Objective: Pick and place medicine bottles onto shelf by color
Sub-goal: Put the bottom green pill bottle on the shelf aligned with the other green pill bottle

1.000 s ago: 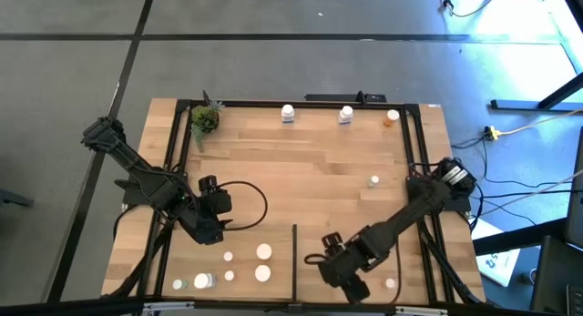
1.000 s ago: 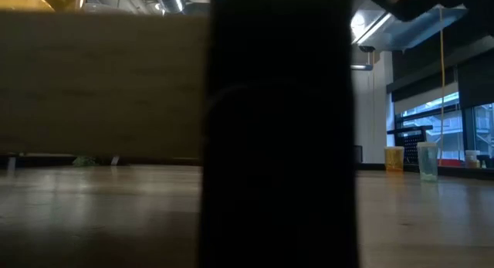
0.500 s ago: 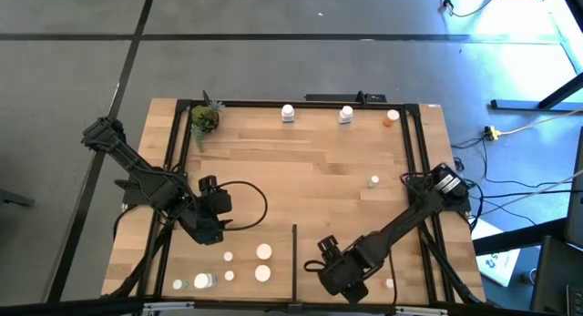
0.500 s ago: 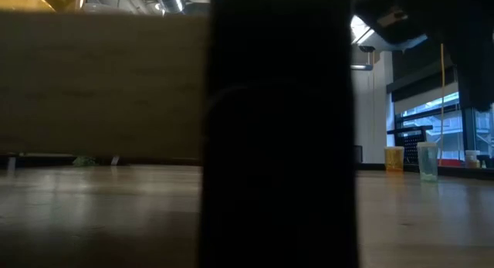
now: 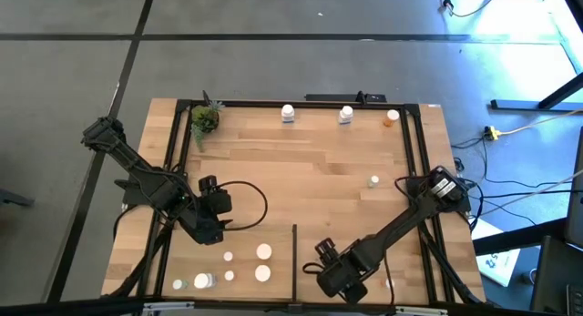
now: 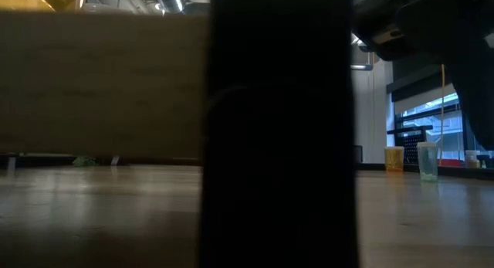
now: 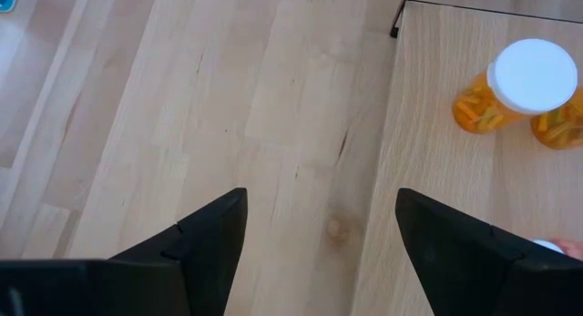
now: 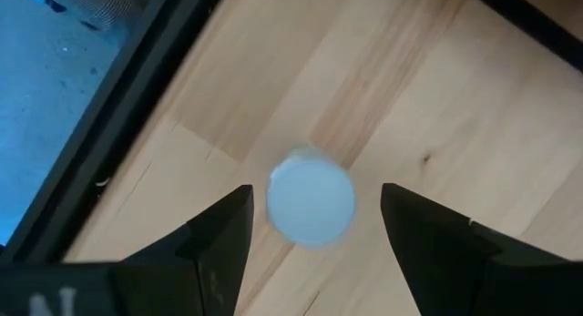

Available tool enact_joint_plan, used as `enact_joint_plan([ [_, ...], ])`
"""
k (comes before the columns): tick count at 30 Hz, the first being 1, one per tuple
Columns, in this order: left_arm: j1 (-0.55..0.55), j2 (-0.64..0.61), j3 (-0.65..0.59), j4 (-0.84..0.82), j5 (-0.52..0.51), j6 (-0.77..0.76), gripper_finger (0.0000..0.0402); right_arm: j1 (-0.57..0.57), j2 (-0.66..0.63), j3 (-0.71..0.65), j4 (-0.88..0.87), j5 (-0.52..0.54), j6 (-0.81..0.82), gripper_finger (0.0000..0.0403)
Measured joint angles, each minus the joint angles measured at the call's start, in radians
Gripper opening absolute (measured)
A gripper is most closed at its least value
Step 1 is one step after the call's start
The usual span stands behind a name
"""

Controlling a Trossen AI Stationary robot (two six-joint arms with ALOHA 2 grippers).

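At the far left of the high view, the dark left arm is reaching in from the table's left edge, and the left gripper (image 5: 211,227) is hanging over bare planks at lower left of the flat light-wood shelf framed by black metal bars (image 5: 310,166). In the left wrist view its two dark fingers (image 7: 214,239) are standing apart with nothing but wood between them; an orange translucent bottle with a white cap (image 7: 510,88) is standing well ahead of them, apart from both.

Just below that gripper in the high view, a cluster of small white-capped bottles (image 5: 262,252) is sitting at the bottom left of the shelf, with a pale green bottle (image 5: 179,284) at the cluster's left end. The small green potted plant (image 5: 204,119) is standing in the upper left corner. The thin black divider strip (image 5: 294,257) is running up from the bottom edge at centre.

Along the top edge, two white bottles (image 5: 288,113) are standing side by side, and a small orange bottle (image 5: 391,117) is sitting near the upper right corner. A lone pale bottle (image 5: 373,181) is sitting right of centre.

At lower right, the right gripper (image 5: 335,281) is hovering beside the divider. In the right wrist view its fingers (image 8: 223,229) are spread wide on either side of a round white-capped bottle (image 8: 311,197), not touching it.
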Motion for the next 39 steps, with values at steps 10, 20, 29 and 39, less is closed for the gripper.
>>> enact_joint_plan([
  [10,0.0,0.0,0.0,0.0,0.0,0.0,0.0273,0.0,0.055,0.0,0.048,0.0,-0.008,0.0243],
  [20,0.0,0.0,0.0,0.0,0.021,0.001,0.0273,0.0,0.056,0.0,0.057,0.001,-0.004,0.0165],
  [29,-0.034,0.0,0.0,0.005,0.074,0.106,0.0273,0.0,0.056,0.0,0.057,0.002,0.026,0.0098],
  [39,-0.104,0.0,0.0,0.079,0.075,0.12,0.0273,-0.005,0.056,0.0,0.065,0.022,0.057,0.0105],
])
